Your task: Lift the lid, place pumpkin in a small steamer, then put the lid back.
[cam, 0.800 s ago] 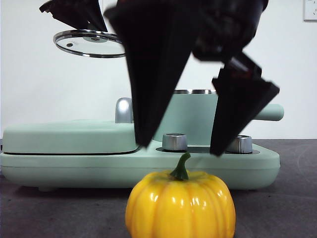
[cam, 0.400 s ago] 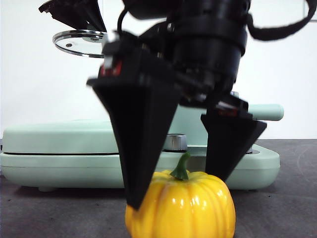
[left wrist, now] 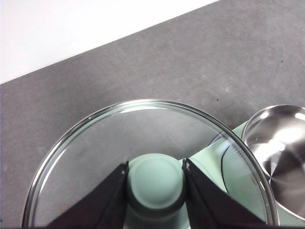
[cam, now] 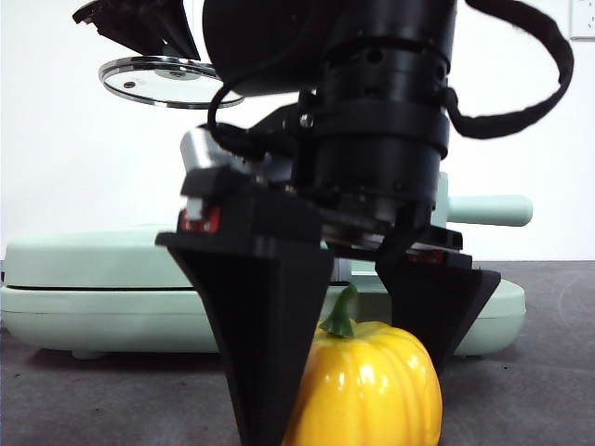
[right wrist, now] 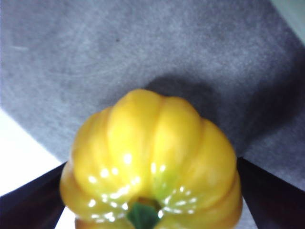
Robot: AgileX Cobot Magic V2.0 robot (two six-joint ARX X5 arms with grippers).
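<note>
Straddling pumpkin (cam: 372,386), right claw (cam: 358,390) open, steamer (left wrist: 281,152) empty

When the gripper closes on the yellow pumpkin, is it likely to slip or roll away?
The pumpkin looks glossy, so it may slip between the right gripper jaws, which stand open on both sides. Its rounded, ribbed body could probably roll if pushed unevenly. It seems rigid, likely keeping its shape.

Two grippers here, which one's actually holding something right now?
The left gripper: its jaws are clamped on the mint-green knob of the lid, held up in the air. The right gripper is open, its jaws only straddling the pumpkin on the table.
</note>
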